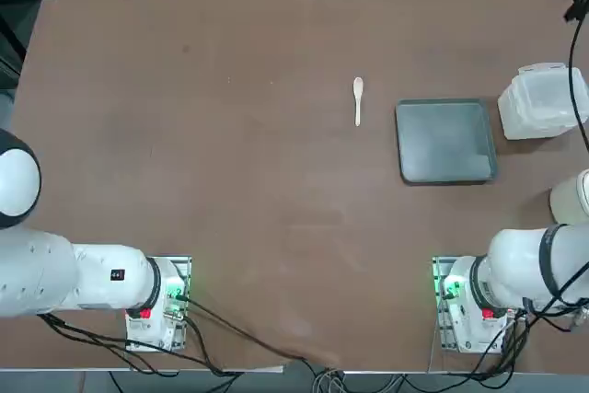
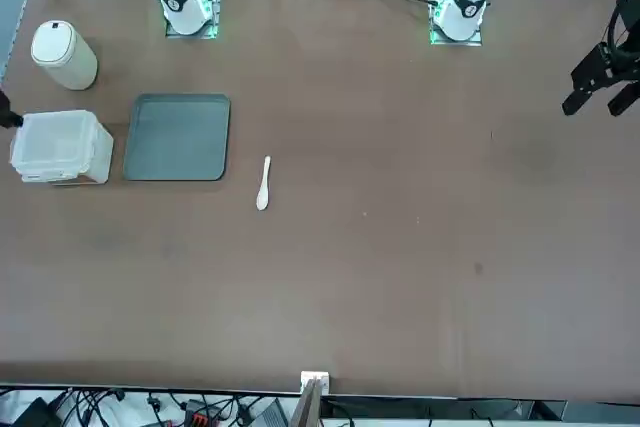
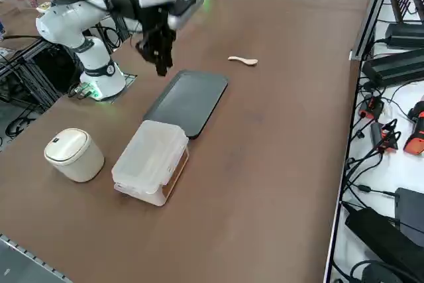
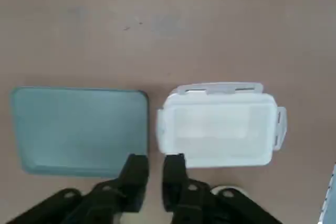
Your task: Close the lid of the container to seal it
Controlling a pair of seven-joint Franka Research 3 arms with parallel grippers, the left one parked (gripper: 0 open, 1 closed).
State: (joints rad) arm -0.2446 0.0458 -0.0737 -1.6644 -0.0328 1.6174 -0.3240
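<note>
Your right gripper (image 3: 161, 67) hangs above the dark grey flat tray (image 3: 189, 101), fingers narrowly apart, holding nothing, translucent white plastic container (image 3: 151, 162) just beside tray, its lid (image 3: 150, 148) down on top.

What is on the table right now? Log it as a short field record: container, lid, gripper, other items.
container: translucent white box, beside the grey tray, apart from it
lid: lid down flat on the container
right gripper: right gripper raised above the table near the tray, fingers slightly apart, holding nothing
other items: white spoon on the tray's far side from the box; white cylindrical canister next to the box
</note>
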